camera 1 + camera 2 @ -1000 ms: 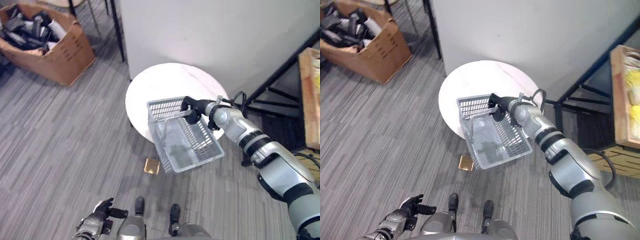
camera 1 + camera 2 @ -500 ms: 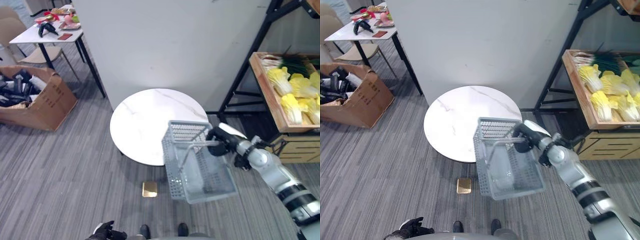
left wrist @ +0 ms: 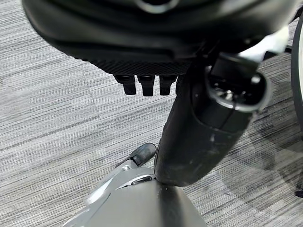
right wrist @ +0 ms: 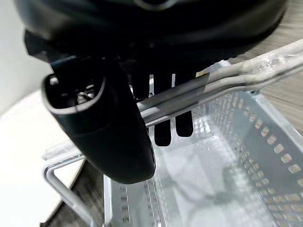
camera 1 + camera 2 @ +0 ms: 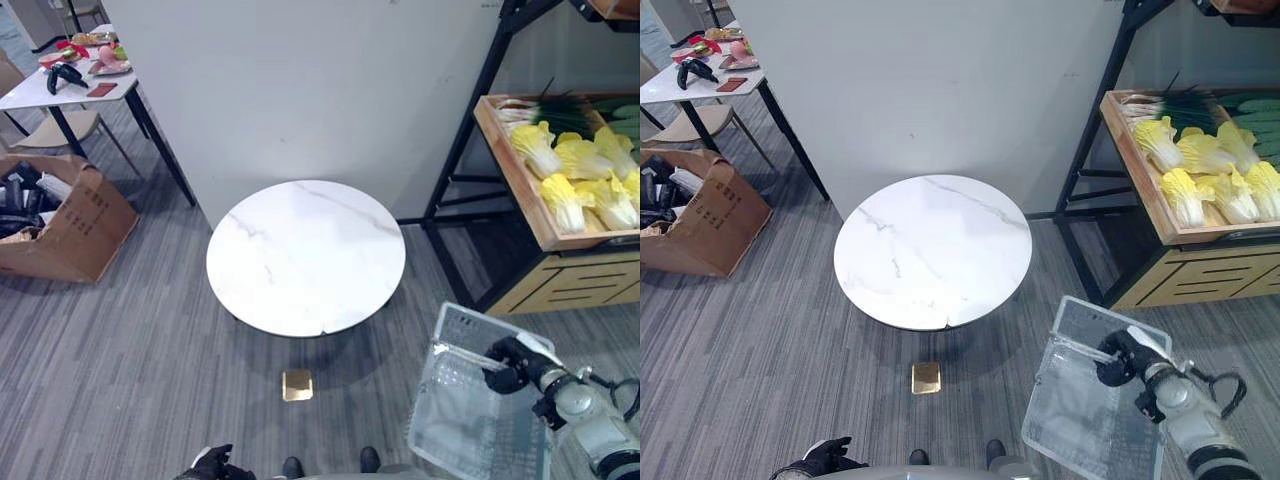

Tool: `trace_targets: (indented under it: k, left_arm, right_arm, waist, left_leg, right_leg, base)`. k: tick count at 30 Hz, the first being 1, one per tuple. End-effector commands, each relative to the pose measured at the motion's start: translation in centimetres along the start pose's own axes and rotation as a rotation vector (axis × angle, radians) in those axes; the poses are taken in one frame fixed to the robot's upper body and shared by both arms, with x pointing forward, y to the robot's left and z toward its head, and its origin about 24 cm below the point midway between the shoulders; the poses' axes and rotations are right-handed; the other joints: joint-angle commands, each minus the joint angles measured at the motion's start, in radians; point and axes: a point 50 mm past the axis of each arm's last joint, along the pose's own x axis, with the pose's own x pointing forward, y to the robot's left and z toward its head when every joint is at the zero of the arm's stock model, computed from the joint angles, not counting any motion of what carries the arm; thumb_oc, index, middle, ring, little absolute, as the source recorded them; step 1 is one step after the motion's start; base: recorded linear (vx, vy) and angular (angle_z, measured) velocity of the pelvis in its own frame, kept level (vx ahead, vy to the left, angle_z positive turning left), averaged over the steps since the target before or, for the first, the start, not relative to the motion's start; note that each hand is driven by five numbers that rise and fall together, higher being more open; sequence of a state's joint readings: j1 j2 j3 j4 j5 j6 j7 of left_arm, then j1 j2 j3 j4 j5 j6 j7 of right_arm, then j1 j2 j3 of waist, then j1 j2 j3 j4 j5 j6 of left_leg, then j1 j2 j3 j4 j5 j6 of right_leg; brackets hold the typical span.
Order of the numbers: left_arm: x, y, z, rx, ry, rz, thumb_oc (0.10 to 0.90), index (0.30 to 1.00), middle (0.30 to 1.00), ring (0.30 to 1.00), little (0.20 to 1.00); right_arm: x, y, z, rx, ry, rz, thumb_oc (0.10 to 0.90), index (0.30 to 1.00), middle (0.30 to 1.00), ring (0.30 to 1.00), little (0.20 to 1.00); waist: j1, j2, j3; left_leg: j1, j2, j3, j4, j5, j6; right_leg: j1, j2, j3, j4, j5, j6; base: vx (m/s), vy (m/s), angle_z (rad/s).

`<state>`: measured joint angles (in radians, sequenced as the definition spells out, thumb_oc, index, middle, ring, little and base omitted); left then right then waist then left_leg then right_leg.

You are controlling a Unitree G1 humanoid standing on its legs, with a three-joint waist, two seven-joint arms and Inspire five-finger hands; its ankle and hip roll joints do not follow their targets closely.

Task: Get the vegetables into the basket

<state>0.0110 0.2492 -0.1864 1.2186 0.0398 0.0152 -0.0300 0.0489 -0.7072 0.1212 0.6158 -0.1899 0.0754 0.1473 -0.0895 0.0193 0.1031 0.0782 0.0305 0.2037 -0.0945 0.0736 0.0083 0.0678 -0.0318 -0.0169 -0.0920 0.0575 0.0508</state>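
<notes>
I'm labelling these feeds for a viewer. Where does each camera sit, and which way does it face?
Left eye view, right eye view: on the head, looking down at the round table, the vegetables on the shelf and the right hand holding the basket.
Left wrist view: on the left wrist, looking past the left hand at the carpet.
Right wrist view: on the right wrist, looking along the hand into the basket.
The eye views and the right wrist view share the basket and table.

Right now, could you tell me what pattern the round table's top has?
The round table top is white marble with faint grey veins, clearest in the left eye view.
</notes>
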Motion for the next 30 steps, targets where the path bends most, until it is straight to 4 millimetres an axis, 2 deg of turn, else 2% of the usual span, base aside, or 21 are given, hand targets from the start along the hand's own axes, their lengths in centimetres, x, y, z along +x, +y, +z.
trace_targets:
  k: [1,2,3,4,7,10,11,21,30]
  left_arm:
    - [0.2,0.3,0.7,0.06,0.01,-0.003,0.9,1.0,1.0,1.0,1.0]
    - [0.2,0.3,0.9,0.059,0.005,-0.002,0.9,1.0,1.0,1.0,1.0]
    - [0.2,0.4,1.0,0.057,0.002,0.003,0.9,1.0,1.0,1.0,1.0]
    - [0.2,0.4,1.0,0.054,0.003,0.007,0.9,1.0,1.0,1.0,1.0]
    - [0.2,0.4,1.0,0.053,0.003,0.01,0.9,1.0,1.0,1.0,1.0]
    - [0.2,0.5,0.6,0.048,0.016,0.015,0.9,1.0,1.0,1.0,1.0]
    - [0.2,0.5,0.6,0.048,0.016,0.015,0.9,1.0,1.0,1.0,1.0]
    - [0.2,1.3,1.0,0.084,-0.012,0.039,0.9,1.0,1.0,1.0,1.0]
    - [0.1,1.7,0.8,0.097,0.005,0.061,0.9,1.0,1.0,1.0,1.0]
  right_arm:
    - [0.4,-5.6,5.9,0.032,-0.223,-0.241,0.4,0.3,0.3,0.3,0.3]
    - [0.9,-4.2,4.8,0.048,-0.17,-0.205,0.4,0.3,0.3,0.3,0.3]
    - [1.0,-3.8,4.4,0.039,-0.152,-0.197,0.4,0.3,0.3,0.3,0.3]
    - [1.2,-2.5,3.8,0.072,-0.129,-0.173,0.4,0.3,0.3,0.3,0.3]
    - [1.2,-1.4,3.0,0.073,-0.102,-0.151,0.4,0.3,0.3,0.3,0.3]
    - [1.5,1.2,1.6,0.113,-0.039,-0.09,0.4,0.3,0.3,0.3,0.3]
    - [1.5,1.2,1.7,0.113,-0.04,-0.09,0.4,0.3,0.3,0.3,0.3]
    - [1.6,5.8,-1.3,0.189,0.11,0.047,0.4,0.3,0.3,0.3,0.3]
    - [1.4,8.2,-0.9,0.215,0.107,0.104,0.4,0.3,0.3,0.3,0.3]
  waist:
    - [0.036,-0.045,-0.02]
    - [0.034,-0.048,-0.019]
    - [0.035,-0.048,-0.019]
    - [0.032,-0.051,-0.018]
    - [0.031,-0.053,-0.016]
    - [0.029,-0.06,-0.011]
    - [0.029,-0.06,-0.011]
    - [0.032,-0.061,0.002]
    - [0.02,-0.065,0.004]
  left_leg:
    - [0.068,-0.034,-0.044,0.007,-0.139,0.007]
    - [0.067,-0.033,-0.044,0.007,-0.139,0.006]
    - [0.067,-0.033,-0.045,0.007,-0.139,0.006]
    - [0.067,-0.033,-0.047,0.007,-0.139,0.005]
    - [0.065,-0.032,-0.05,0.007,-0.139,0.004]
    - [0.061,-0.033,-0.052,0.007,-0.138,0.006]
    - [0.061,-0.033,-0.052,0.007,-0.137,0.006]
    - [0.056,-0.043,-0.047,0.007,-0.142,0.017]
    - [0.068,-0.057,-0.023,0.007,-0.157,0.031]
  right_leg:
    - [0.007,-0.023,-0.026,0.03,-0.055,0.047]
    - [0.008,-0.022,-0.027,0.029,-0.055,0.046]
    - [0.009,-0.022,-0.028,0.028,-0.056,0.046]
    - [0.011,-0.021,-0.029,0.026,-0.055,0.046]
    - [0.012,-0.021,-0.031,0.025,-0.055,0.045]
    - [0.009,-0.022,-0.033,0.027,-0.052,0.046]
    - [0.009,-0.022,-0.033,0.027,-0.052,0.046]
    - [-0.005,-0.03,-0.027,0.036,-0.039,0.058]
    - [-0.015,-0.038,0.0,0.049,-0.028,0.074]
  base:
    - [0.0,0.0,0.0]
    - [0.0,0.0,0.0]
    - [0.0,0.0,0.0]
    - [0.0,0.0,0.0]
    - [0.0,0.0,0.0]
    - [-0.02,0.014,0.03]
    - [0.0,0.0,0.0]
    - [-0.01,0.041,0.0]
    - [0.0,0.059,-0.04]
